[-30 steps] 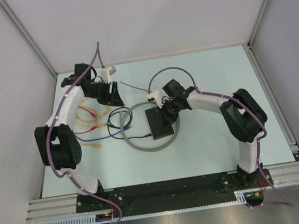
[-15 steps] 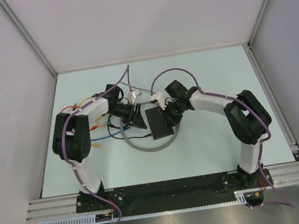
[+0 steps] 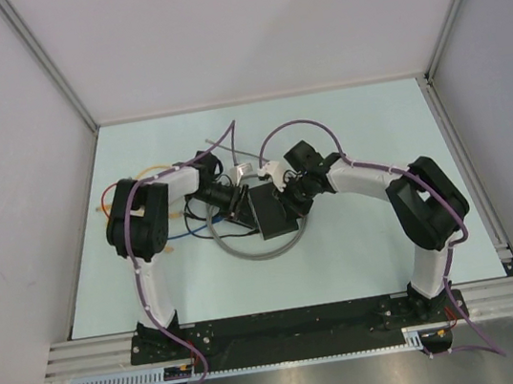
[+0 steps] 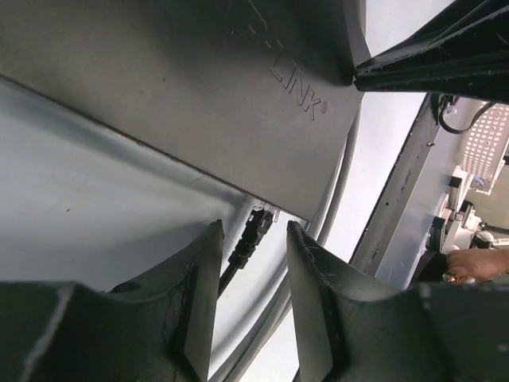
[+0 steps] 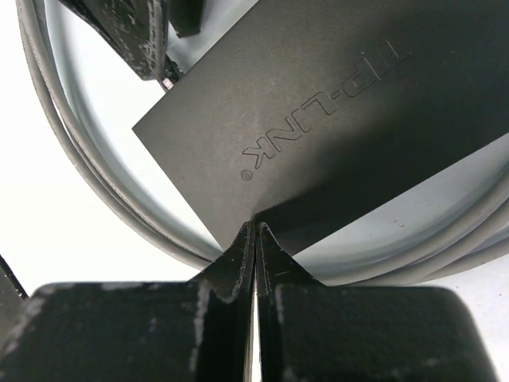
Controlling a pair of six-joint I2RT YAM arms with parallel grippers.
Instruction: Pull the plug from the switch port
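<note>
Step in hand: lining up on the plug.
- Small flat matte-black switch box lies mid-table, halfway between the near and far edges, inside a grey cable loop.
- Left gripper is narrowly parted, straddling the small black cable plug without pinching it.
- Right gripper has its fingers pressed together and empty, apparently bracing the switch.

Next: pinch the plug and draw it straight out.

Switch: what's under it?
Pale tabletop and shadow show below the switch. The grey cable coil seems to slip under one edge. Its body covers the rest, so anything directly beneath can't be seen.
</note>
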